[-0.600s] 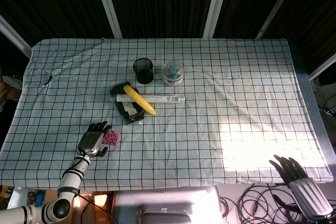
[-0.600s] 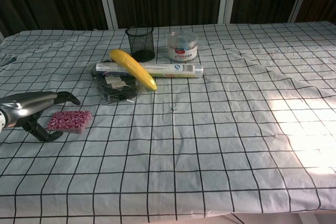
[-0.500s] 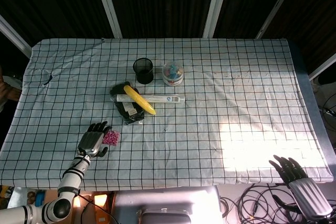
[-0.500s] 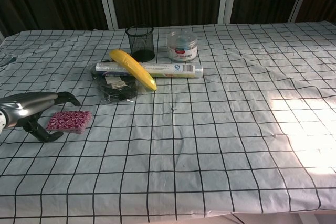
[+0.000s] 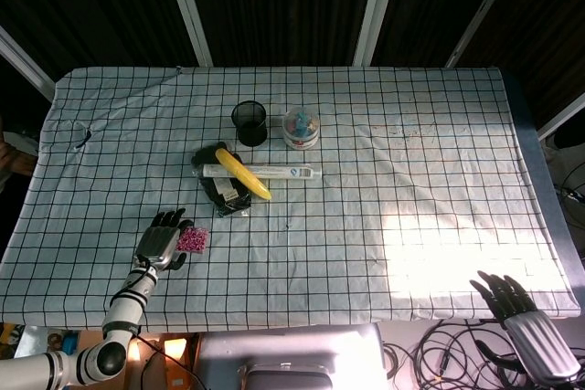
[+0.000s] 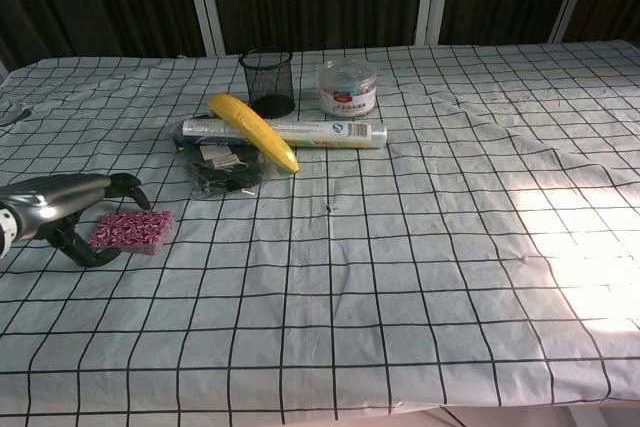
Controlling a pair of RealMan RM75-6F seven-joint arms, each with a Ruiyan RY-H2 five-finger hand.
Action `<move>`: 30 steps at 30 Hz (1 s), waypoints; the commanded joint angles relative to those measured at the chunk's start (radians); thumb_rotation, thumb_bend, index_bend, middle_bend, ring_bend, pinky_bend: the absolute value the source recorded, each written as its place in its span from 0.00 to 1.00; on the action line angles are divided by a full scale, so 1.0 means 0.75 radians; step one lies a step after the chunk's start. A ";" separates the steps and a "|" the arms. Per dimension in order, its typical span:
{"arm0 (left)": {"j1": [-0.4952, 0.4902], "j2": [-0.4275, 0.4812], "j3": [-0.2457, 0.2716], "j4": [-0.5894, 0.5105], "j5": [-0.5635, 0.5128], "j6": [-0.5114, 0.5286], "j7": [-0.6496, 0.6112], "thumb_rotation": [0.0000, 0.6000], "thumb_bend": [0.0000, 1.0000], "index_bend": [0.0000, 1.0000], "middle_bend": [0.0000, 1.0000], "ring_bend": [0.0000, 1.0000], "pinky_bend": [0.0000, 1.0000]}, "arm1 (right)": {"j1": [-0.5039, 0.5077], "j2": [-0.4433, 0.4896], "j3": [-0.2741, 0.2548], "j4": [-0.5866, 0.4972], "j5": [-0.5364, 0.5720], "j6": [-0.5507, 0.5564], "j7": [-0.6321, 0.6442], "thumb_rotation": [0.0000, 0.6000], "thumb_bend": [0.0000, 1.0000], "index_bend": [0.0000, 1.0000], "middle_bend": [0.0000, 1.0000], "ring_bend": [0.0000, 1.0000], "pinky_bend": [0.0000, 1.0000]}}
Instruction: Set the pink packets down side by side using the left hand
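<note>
The pink packets (image 5: pixel 194 239) (image 6: pixel 133 231) lie flat on the checked cloth near the front left, and read as one pink patch with no seam I can make out. My left hand (image 5: pixel 161 243) (image 6: pixel 58 209) sits just to their left, its fingers arched over the patch's left edge and its thumb low in front. It holds nothing. My right hand (image 5: pixel 508 298) hangs below the table's front right edge in the head view, fingers spread and empty. The chest view does not show it.
Behind the packets lie a dark plastic bag (image 6: pixel 218 169), a yellow banana (image 6: pixel 253 132) and a rolled tube (image 6: pixel 320 133). Further back stand a black mesh cup (image 6: pixel 267 81) and a small clear jar (image 6: pixel 347 88). Cables lie past the table's front right corner (image 5: pixel 439 353).
My left hand has closed its fingers slightly around the pink packets. The packets and the right hand have not moved.
</note>
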 commanded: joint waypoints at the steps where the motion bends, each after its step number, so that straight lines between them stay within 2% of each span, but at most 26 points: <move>1: -0.006 -0.005 0.007 0.009 -0.003 0.000 -0.003 1.00 0.40 0.25 0.00 0.00 0.00 | -0.002 0.000 -0.001 0.002 -0.001 0.003 0.002 1.00 0.20 0.00 0.00 0.00 0.00; 9: -0.013 -0.013 0.022 0.012 0.013 0.023 -0.017 1.00 0.40 0.33 0.00 0.00 0.00 | -0.009 -0.001 -0.002 0.008 -0.005 0.016 0.005 1.00 0.20 0.00 0.00 0.00 0.00; 17: -0.007 0.004 0.031 -0.006 0.028 0.049 -0.036 1.00 0.40 0.35 0.00 0.00 0.00 | -0.012 -0.004 -0.003 0.010 -0.005 0.016 -0.002 1.00 0.20 0.00 0.00 0.00 0.00; 24: 0.041 0.109 0.063 -0.143 0.128 0.169 -0.037 1.00 0.40 0.37 0.00 0.00 0.00 | -0.014 -0.007 0.000 0.008 0.002 0.013 -0.010 1.00 0.20 0.00 0.00 0.00 0.00; 27: 0.087 0.180 0.106 -0.198 0.200 0.261 -0.009 1.00 0.40 0.37 0.00 0.00 0.00 | -0.015 -0.012 0.001 0.005 0.004 0.009 -0.021 1.00 0.20 0.00 0.00 0.00 0.00; 30: 0.126 0.213 0.137 -0.203 0.212 0.301 -0.003 1.00 0.40 0.37 0.00 0.00 0.00 | -0.014 -0.019 0.001 -0.001 0.005 -0.002 -0.042 1.00 0.20 0.00 0.00 0.00 0.00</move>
